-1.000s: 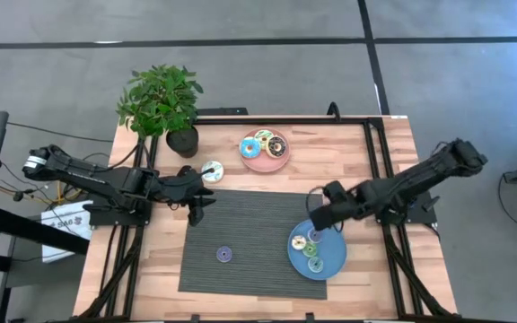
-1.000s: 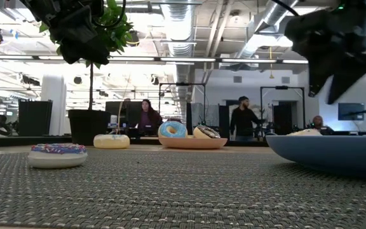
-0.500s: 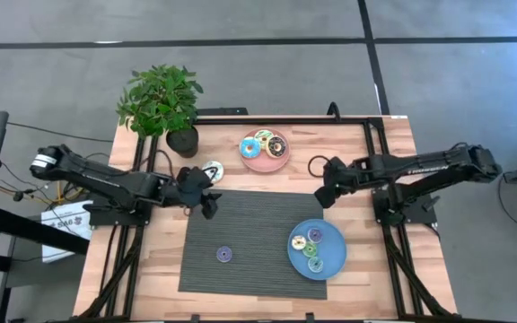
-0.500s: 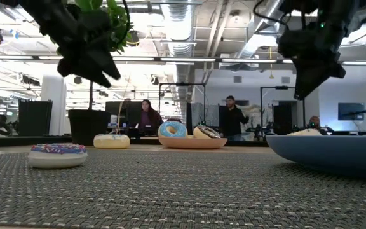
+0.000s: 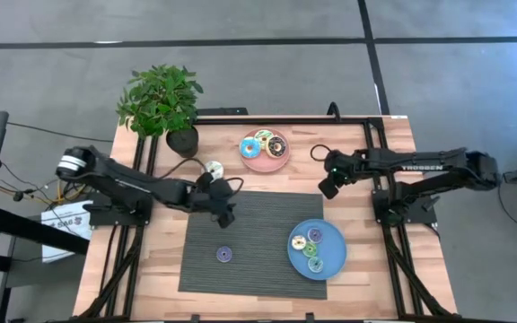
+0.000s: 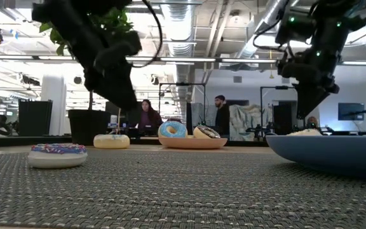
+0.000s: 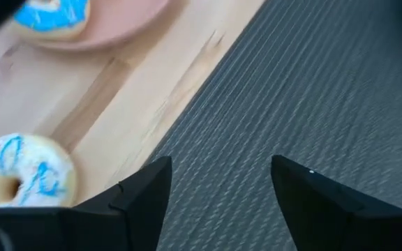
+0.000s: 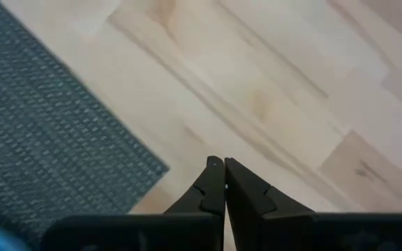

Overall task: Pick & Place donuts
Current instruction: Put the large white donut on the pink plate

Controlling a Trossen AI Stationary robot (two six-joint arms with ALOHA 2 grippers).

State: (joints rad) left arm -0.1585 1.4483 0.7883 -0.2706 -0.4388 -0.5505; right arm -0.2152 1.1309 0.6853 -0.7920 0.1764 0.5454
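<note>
The table (image 5: 393,135) is pale wood with visible grain and plank seams, its finish smooth and matt; in the middle of the table lies a dark grey mat (image 5: 258,224) of woven cloth, ribbed and rough; the donut (image 7: 21,171) just off the mat's edge looks like matt plastic, white icing streaked blue; the purple donut (image 6: 57,154) on the mat has a speckled, dull top; the pink plate (image 5: 265,157) and the blue plate (image 5: 333,257) look smooth with a faint sheen; the left gripper (image 7: 218,185) and right gripper (image 8: 224,183) have matt black fingers, hard-edged like plastic.
</note>
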